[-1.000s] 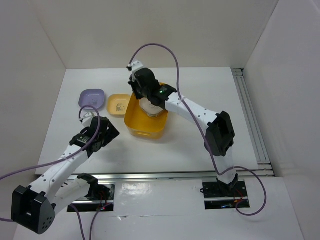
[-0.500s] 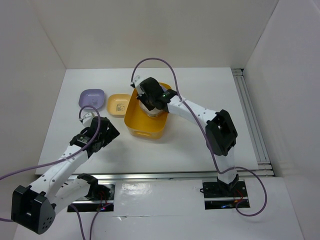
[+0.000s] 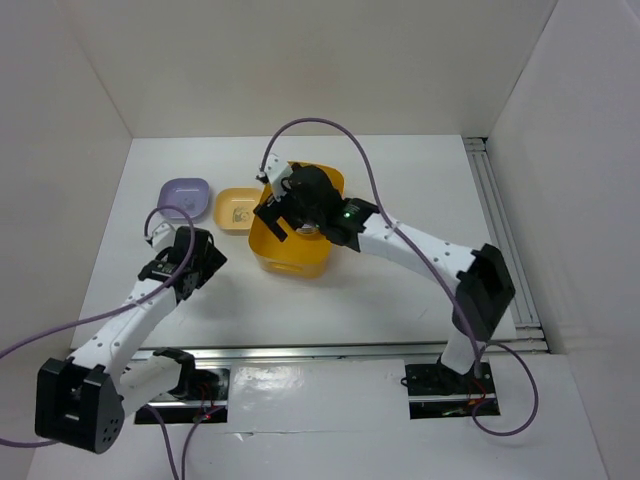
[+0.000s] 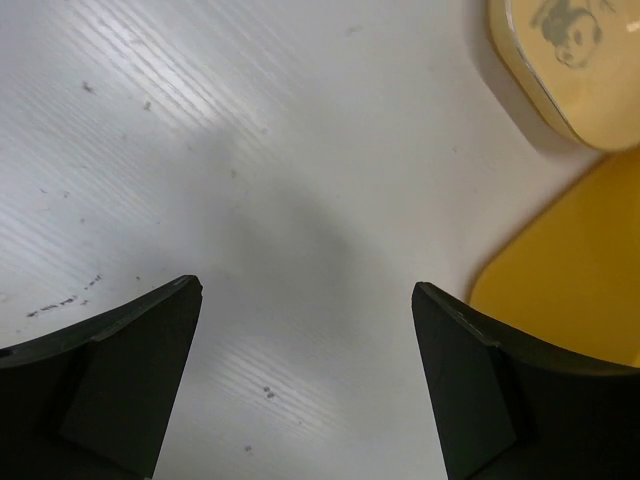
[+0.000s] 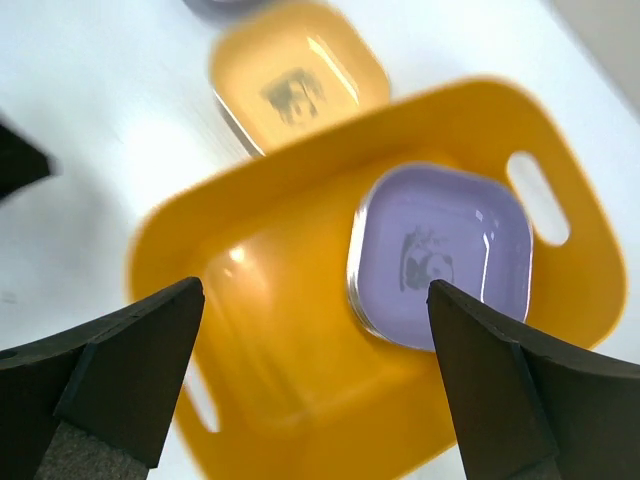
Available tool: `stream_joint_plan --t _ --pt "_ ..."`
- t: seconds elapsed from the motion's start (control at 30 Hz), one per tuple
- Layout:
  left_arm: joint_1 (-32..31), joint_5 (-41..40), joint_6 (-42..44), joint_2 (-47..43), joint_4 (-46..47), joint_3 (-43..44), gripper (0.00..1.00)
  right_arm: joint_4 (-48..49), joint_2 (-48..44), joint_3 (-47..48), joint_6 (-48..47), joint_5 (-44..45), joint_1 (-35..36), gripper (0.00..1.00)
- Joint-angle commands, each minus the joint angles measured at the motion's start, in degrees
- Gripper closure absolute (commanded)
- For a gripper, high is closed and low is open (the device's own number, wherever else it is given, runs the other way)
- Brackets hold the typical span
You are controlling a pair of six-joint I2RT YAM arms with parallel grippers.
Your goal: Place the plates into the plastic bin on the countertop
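Rim pinching is looking safest for the yellow-orange plate (image 4: pixel 560 60), likely light, stiff and slick, lying on the countertop (image 4: pixel 250 150) at the left wrist view's upper right; the left gripper (image 4: pixel 305 290) is gaping empty, the right gripper (image 5: pixel 312 300) hanging equally wide over the plastic bin (image 5: pixel 290 400).

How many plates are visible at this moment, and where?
3. One lavender plate and one yellow plate sit on the table left of the bin; a second lavender plate lies inside the bin. Others may be hidden beneath it.
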Motion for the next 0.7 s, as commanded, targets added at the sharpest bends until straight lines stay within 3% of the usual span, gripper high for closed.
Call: stream_joint_plan --t 0.0,0.27,0.43,0.67 --pt "4.99 -2.75 -0.81 4.37 3.12 3.73 0.00 7.73 -8.78 -3.66 1.51 -0.77 1.33 0.00" --pt "14.49 0.59 -1.34 16.95 6.99 12.96 0.00 8.79 -21.00 -16.06 3.17 -0.86 3.17 0.00" --pt "20.38 3.99 -3.62 29.34 6.99 22.18 0.00 11.85 -27.41 -25.37 6.51 -2.43 3.17 0.00" --pt "21.80 6.83 -8.02 43.39 9.01 30.79 0.00 15.19 -30.24 -32.15 8.28 -6.57 4.84 0.00"
